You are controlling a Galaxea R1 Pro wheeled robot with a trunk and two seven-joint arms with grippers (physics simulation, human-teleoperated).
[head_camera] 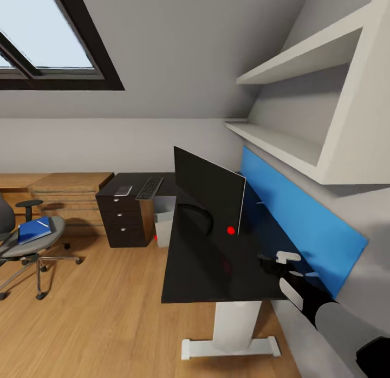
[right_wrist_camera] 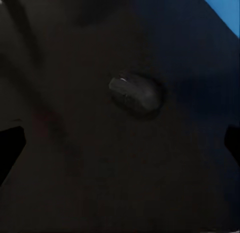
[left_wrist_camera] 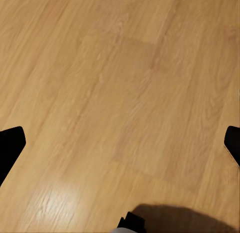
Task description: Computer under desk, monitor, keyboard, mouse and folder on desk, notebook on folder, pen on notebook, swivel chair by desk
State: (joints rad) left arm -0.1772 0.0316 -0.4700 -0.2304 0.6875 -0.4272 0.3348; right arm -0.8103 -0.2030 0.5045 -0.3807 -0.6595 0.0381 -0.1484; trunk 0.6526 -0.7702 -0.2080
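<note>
desk (head_camera: 200, 264): glossy black L-shape; drawer unit (head_camera: 123, 220) with silver knobs at the far end, white leg (head_camera: 233, 326) near us
monitor (head_camera: 208, 191): standing on the desk, screen turned toward the room, red dot at its lower corner, blue panel (head_camera: 303, 226) on the wall behind it
keyboard (head_camera: 149, 188): flat on the far desk wing, well away from the monitor
notebook (head_camera: 123, 190): small grey thing just beside the keyboard, on the drawer side
computer (head_camera: 163, 222): light-grey box on the floor under the desk, next to the drawers
chair (head_camera: 24, 240): out on the wood floor, well apart from the desk
folder (head_camera: 34, 229): bright blue, lying on the chair seat
mouse (right_wrist_camera: 136, 95): sitting on the dark desktop, nothing touching it
right gripper (right_wrist_camera: 122, 143): hovering over the desk near the panel, spread wide, not gripping anything
left gripper (left_wrist_camera: 125, 143): also released, fingertips at the frame edges, just bare floor (left_wrist_camera: 120, 93) below it
</note>
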